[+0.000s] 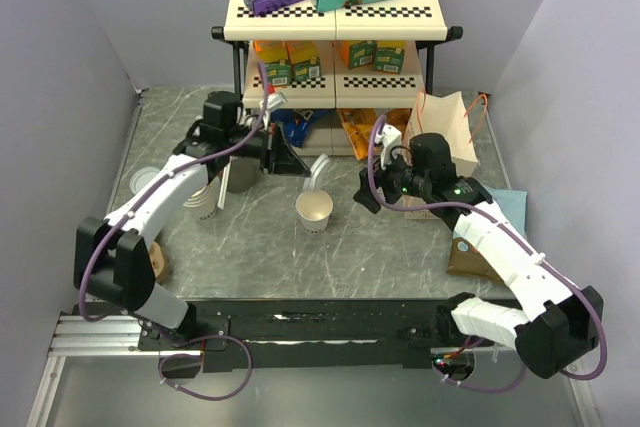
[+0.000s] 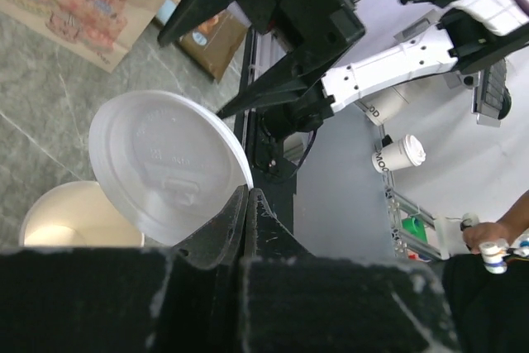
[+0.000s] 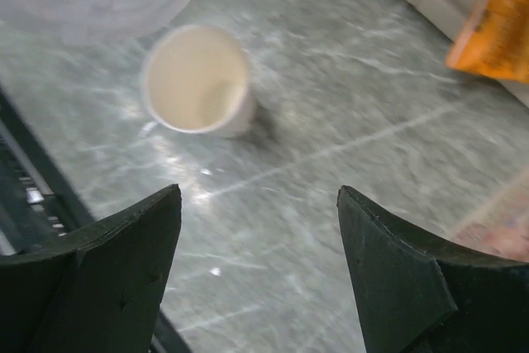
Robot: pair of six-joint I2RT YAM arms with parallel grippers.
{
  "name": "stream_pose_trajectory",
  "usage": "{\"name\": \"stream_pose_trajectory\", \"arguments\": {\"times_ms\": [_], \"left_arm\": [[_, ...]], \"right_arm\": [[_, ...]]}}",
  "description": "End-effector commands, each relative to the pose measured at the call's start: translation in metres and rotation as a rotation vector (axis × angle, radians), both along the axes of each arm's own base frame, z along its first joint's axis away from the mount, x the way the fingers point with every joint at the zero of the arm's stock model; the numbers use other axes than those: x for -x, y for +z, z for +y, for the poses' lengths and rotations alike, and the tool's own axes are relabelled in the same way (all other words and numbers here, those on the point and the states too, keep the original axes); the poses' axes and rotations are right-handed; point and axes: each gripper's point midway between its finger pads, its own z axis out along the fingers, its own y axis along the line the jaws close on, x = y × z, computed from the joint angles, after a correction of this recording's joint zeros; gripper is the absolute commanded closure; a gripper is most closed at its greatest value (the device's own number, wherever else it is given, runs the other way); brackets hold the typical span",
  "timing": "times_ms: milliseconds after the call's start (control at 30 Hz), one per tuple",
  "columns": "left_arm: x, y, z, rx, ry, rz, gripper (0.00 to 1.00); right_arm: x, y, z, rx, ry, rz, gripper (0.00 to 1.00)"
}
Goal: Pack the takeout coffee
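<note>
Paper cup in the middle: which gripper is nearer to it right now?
Left, narrowly. The left gripper, shut on the lid, hangs just over the far side of the paper cup. The right gripper is open, off to its right, with bare table between.

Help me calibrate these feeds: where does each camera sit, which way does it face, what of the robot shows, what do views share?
Top external: above and behind the robot, facing down over the table toward the shelf; left arm and right arm show.
Left wrist: on that arm, facing along the left gripper, shut on the lid, cup beyond.
Right wrist: facing down past the open right gripper at the cup.
Shared: all three show cup and lid.
</note>
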Motion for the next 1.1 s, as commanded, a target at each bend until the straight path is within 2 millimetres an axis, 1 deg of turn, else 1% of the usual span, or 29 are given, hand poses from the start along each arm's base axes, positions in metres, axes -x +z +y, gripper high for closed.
{"name": "stream_pose_trajectory", "arguments": {"times_ms": [0,67,100,133,200,233,300,333,400,433,467,567,667,700,733,767,800,833,867,900,933,967,1033,1067], "left_arm": [[-0.007,-0.007,-0.013,-0.006,-0.002,-0.011,0.99],[-0.008,-0.013,-0.014,-0.022,-0.010,0.001,0.99],[-0.010,-0.011,-0.014,-0.025,-0.006,-0.009,0.99],[-0.010,-0.011,-0.014,-0.029,-0.010,-0.015,0.99],[-0.010,-0.012,-0.014,-0.029,-0.014,-0.022,0.99],[-0.009,-0.012,-0.015,-0.029,-0.019,-0.019,0.99],[-0.008,-0.015,-0.016,-0.026,-0.028,-0.013,0.99],[-0.009,-0.016,-0.016,-0.029,-0.025,-0.014,0.99],[-0.007,-0.018,-0.016,-0.032,-0.025,-0.014,0.99],[-0.007,-0.019,-0.017,-0.033,-0.026,-0.014,0.99],[-0.005,-0.020,-0.017,-0.035,-0.029,-0.011,0.99],[-0.003,-0.023,-0.016,-0.038,-0.034,-0.019,0.99],[0.001,-0.027,-0.015,-0.037,-0.047,-0.008,0.99],[0.002,-0.027,-0.015,-0.030,-0.050,-0.009,0.99],[0.005,-0.031,-0.016,-0.027,-0.060,0.004,0.99],[0.009,-0.030,-0.016,-0.018,-0.079,0.011,0.99],[0.010,-0.029,-0.017,-0.008,-0.091,0.006,0.99],[0.014,-0.032,-0.019,-0.006,-0.106,0.018,0.99],[0.018,-0.032,-0.019,0.005,-0.134,0.022,0.99],[0.019,-0.032,-0.020,0.014,-0.149,0.023,0.99],[0.020,-0.036,-0.020,0.015,-0.159,0.043,0.99],[0.022,-0.036,-0.020,0.019,-0.174,0.073,0.99],[0.019,-0.039,-0.022,0.020,-0.182,0.093,0.99],[0.019,-0.041,-0.022,0.017,-0.184,0.102,0.99]], "right_arm": [[-0.024,0.000,-0.024,0.132,-0.094,-0.137,0.19],[-0.029,-0.014,-0.034,0.193,-0.117,-0.148,0.20],[-0.033,-0.019,-0.042,0.234,-0.147,-0.158,0.21],[-0.033,-0.028,-0.047,0.267,-0.151,-0.158,0.21],[-0.039,-0.036,-0.059,0.336,-0.166,-0.195,0.23],[-0.039,-0.045,-0.066,0.365,-0.172,-0.192,0.24],[-0.043,-0.049,-0.075,0.415,-0.169,-0.218,0.27],[-0.047,-0.054,-0.086,0.443,-0.194,-0.214,0.28],[-0.052,-0.059,-0.097,0.477,-0.207,-0.210,0.30],[-0.056,-0.060,-0.105,0.494,-0.225,-0.208,0.30],[-0.061,-0.062,-0.118,0.505,-0.258,-0.197,0.31],[-0.070,-0.063,-0.141,0.542,-0.308,-0.189,0.31],[-0.072,-0.065,-0.147,0.558,-0.321,-0.180,0.31],[-0.071,-0.064,-0.145,0.547,-0.315,-0.173,0.31],[-0.066,-0.063,-0.138,0.509,-0.300,-0.148,0.30],[-0.061,-0.062,-0.118,0.430,-0.217,-0.139,0.29],[-0.055,-0.059,-0.105,0.382,-0.164,-0.143,0.28],[-0.052,-0.055,-0.094,0.332,-0.126,-0.156,0.25],[-0.043,-0.050,-0.072,0.241,-0.029,-0.159,0.24],[-0.037,-0.049,-0.062,0.203,0.016,-0.157,0.21],[-0.033,-0.048,-0.053,0.173,0.055,-0.148,0.20],[-0.026,-0.052,-0.038,0.122,0.127,-0.114,0.19],[-0.023,-0.049,-0.023,0.079,0.179,-0.090,0.17],[-0.024,-0.055,-0.018,0.063,0.197,-0.061,0.16]]}}
